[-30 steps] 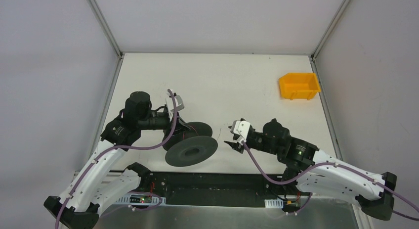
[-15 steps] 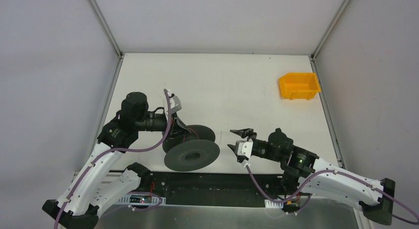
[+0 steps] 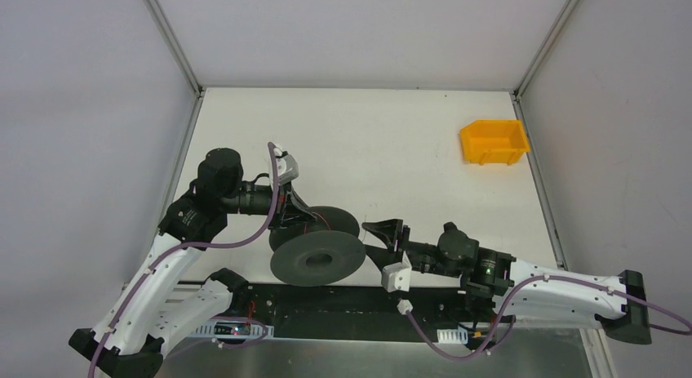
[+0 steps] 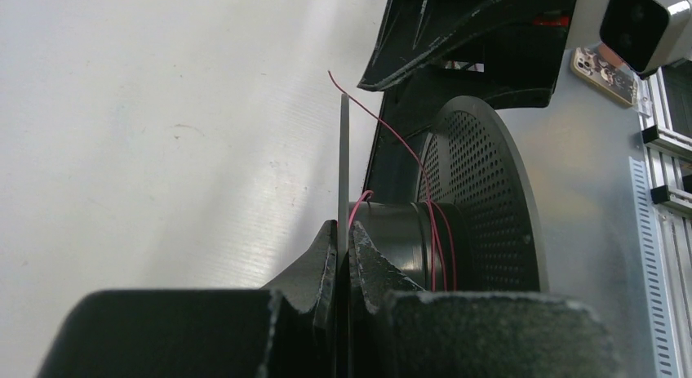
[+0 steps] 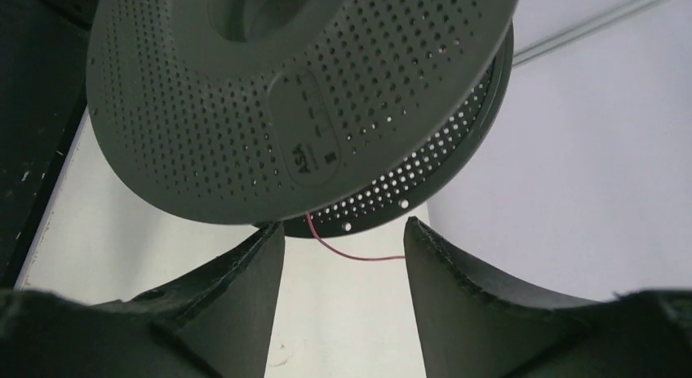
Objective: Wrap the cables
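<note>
left wrist view: left end effector (image 4: 343, 241) clenched on one flange of the black perforated two-flanged plastic spool (image 4: 490, 198). thin reddish flexible wire strand (image 4: 383, 129): few turns on hub, loose tail unwound. right end effector (image 5: 343, 231) released, tail between its jaws, ungripped. spool is near lower counter (image 3: 392, 141) edge; open room toward upper frame.

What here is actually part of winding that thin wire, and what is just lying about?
In use:
- thin red wire
- black spool, with a few turns of wire on it
- left gripper, clamped on the spool's rim
- right gripper, open beside the spool

Lying about:
- yellow bin, far off to the right, untouched
</note>
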Tool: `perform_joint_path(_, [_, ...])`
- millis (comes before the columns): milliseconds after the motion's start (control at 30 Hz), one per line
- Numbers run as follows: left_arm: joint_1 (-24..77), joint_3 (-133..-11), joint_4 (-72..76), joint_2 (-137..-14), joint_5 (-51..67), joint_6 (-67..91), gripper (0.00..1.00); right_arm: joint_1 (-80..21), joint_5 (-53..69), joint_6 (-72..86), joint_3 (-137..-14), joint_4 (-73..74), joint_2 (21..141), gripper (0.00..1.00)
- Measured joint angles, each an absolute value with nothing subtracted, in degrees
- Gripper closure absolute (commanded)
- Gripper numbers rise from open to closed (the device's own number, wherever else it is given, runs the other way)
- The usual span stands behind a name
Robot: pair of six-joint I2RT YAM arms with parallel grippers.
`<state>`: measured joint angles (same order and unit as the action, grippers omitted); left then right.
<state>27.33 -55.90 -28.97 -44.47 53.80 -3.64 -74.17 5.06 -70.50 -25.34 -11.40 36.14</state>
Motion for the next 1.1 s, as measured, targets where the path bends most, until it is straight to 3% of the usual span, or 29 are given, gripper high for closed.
perform_joint_path(167, [27.3, -56.2, -29.0, -44.9, 54.0, -3.5, 1.0, -77.6, 1.9, -73.6, -25.3, -12.5, 37.4, 0.5])
perform_joint_path(467, [27.3, -56.8, -29.0, -44.9, 54.1, -3.5, 1.0, -78.1, -2.7, -73.3, -25.3, -14.8, 38.6, 1.0])
perform_joint_path(767, [27.3, -57.6, -28.8, -45.2, 54.0, -3.5, 1.0, -78.2, -2.7, -58.1, -25.3, -14.9, 37.8, 1.0])
perform_joint_path(1100, [27.3, -58.1, -27.7, -45.4, 53.8, -3.5, 1.0, -78.1, -3.1, -31.0, -27.2, -14.3, 37.4, 1.0])
